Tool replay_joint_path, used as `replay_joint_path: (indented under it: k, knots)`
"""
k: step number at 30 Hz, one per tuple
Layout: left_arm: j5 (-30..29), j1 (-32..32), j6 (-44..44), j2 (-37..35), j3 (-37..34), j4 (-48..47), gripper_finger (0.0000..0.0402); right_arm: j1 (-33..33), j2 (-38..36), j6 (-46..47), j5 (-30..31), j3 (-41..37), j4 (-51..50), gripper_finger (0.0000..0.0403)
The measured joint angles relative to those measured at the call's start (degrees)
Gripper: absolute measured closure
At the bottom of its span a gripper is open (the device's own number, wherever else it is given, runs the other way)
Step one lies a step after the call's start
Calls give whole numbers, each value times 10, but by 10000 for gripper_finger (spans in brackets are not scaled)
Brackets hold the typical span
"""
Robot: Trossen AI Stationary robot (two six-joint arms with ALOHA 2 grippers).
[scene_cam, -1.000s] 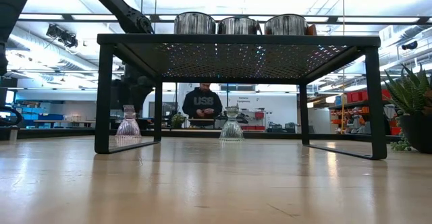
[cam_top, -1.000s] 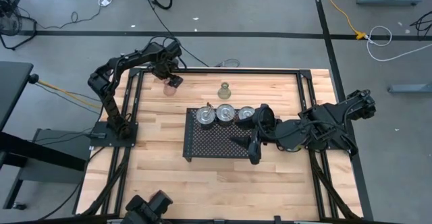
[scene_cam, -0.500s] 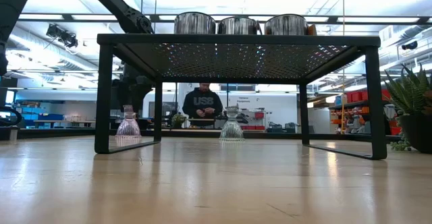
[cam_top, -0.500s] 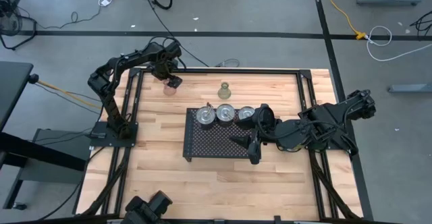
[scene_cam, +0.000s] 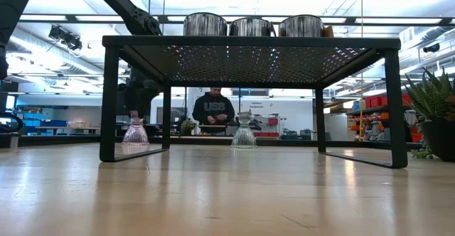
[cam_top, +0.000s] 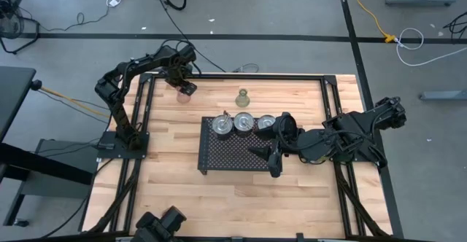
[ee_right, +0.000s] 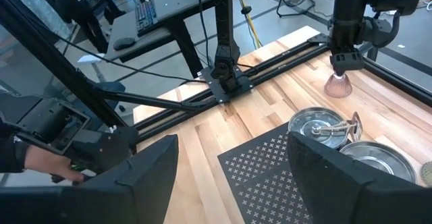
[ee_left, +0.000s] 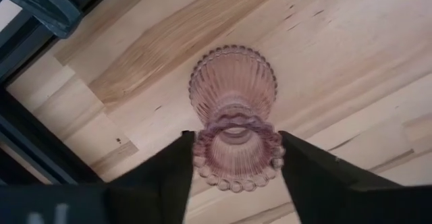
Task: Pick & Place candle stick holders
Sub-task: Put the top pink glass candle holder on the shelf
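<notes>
the left gripper point(ee_left: 234, 158) clasps a pink glass candle holder point(ee_left: 233, 116) by its beaded top at the table's point(cam_top: 306, 191) far-left corner, fingers point(ee_left: 162, 177) touching both sides; the holder stands upright on its flared base, long axis vertical. the left arm arches over from its near-left mount, wrist pointing down. the right gripper point(cam_top: 273, 158), jaws parted and empty, hovers at the black tray's point(cam_top: 233, 154) right edge, its arm raised and folded.

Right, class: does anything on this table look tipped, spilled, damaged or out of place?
Nothing stands out. The pink glass holder and the olive-green holder stand upright on the wood, and the three silver holders sit in a row on the black tray.
</notes>
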Motion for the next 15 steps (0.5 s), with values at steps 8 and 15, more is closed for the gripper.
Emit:
replay_joint_path:
  k: [8,15]
  knots:
    - [6,0,12,0,0,1,225,0,0,0,0,0,0,128]
    - [8,-1,14,0,0,-33,225,0,0,-4,0,0,0,128]
